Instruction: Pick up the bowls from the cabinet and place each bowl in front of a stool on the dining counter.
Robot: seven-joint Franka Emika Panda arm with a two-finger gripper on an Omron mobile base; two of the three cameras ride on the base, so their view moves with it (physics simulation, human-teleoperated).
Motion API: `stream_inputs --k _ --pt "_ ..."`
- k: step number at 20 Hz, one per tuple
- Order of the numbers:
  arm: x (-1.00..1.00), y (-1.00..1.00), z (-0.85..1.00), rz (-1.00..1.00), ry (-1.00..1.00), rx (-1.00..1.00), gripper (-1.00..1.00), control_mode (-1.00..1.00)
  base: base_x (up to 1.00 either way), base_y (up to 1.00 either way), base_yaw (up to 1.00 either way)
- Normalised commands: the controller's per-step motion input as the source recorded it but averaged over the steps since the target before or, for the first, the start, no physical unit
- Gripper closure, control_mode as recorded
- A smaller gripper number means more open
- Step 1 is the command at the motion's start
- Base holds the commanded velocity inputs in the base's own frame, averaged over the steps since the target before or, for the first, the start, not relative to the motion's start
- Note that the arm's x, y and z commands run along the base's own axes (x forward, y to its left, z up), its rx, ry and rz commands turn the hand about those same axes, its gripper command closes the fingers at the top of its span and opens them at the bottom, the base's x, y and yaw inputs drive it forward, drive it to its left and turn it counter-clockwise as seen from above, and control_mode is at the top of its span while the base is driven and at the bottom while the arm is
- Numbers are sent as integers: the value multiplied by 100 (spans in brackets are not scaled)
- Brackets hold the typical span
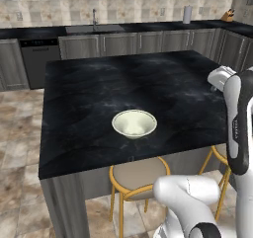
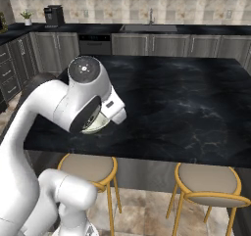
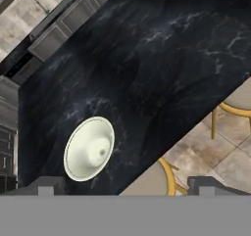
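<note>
Cream bowl (image 1: 134,123) sits near the counter's (image 1: 89,99) front edge, directly before one stool (image 1: 138,176), serving that seat; the gripper's (image 3: 125,190) fingers are spread, holding nothing.

A glossy cream is shown by the bowl (image 1: 134,123), paler at the rim. The tabletop (image 1: 99,84) of the dining counter is rendered black with faint white veining, over dark grey wood-grain sides (image 1: 64,202). The stools (image 2: 88,167) are given tan seats ringed in yellow-gold metal. The floor (image 1: 20,133) is tiled in mottled beige and brown. The base cabinets (image 2: 162,45) are coloured grey.
</note>
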Motion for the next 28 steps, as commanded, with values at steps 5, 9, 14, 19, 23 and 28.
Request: stream_inputs --k 5,9,14,19,23,28 --pt "-95 54 21 1 4 -12 -100 -100 0 0 0" --pt "-34 8 0 0 6 -1 -100 -100 0 0 0" --pt "-3 0 0 0 2 0 -100 -100 0 0 0" --pt "0 0 0 0 0 0 -100 100 -6 0 0" --pt "0 0 0 0 0 0 -100 100 -64 -3 0" --pt "0 0 0 0 0 0 -100 100 -100 -54 -12"
